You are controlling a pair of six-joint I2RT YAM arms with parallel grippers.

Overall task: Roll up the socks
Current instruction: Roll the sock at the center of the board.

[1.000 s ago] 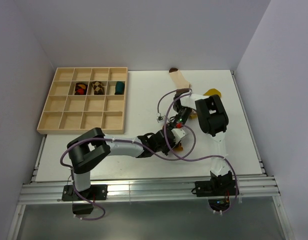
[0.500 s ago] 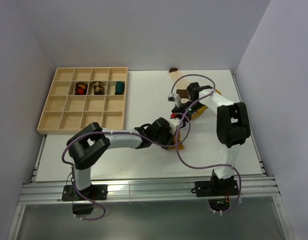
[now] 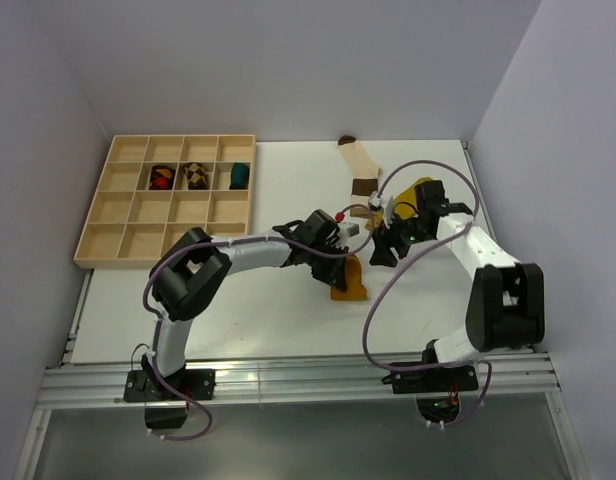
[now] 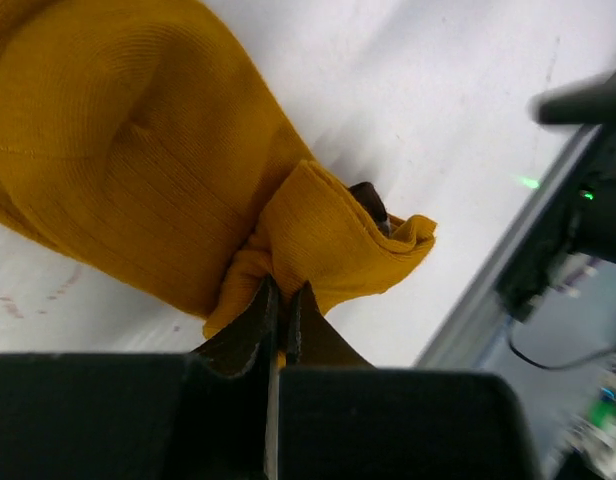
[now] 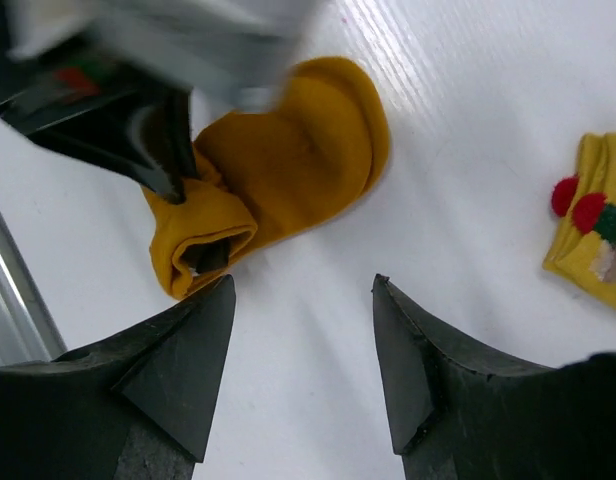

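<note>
The mustard-orange sock [image 4: 138,150] lies on the white table, its cuff end folded over. My left gripper [image 4: 283,295] is shut on that folded edge. In the top view the sock [image 3: 350,282] lies mid-table with the left gripper [image 3: 333,268] at its upper left. My right gripper [image 5: 303,290] is open with nothing between its fingers and hovers just beside the sock's folded end [image 5: 203,240]; in the top view this gripper [image 3: 378,250] is to the sock's right. The cream sock [image 3: 360,162] lies flat at the back. The bright yellow sock [image 5: 593,225] lies to the right, partly hidden under the right arm.
A wooden compartment tray [image 3: 118,240] stands at the back left and holds a red-and-dark bundle [image 3: 161,177], a brown-checkered bundle [image 3: 195,176] and a teal bundle [image 3: 238,175]. Purple cables loop over both arms. The table's metal front rail runs along the near edge.
My right arm swung out to the right and its gripper opened wider. My left gripper stayed shut on the mustard sock's fold and hardly moved.
</note>
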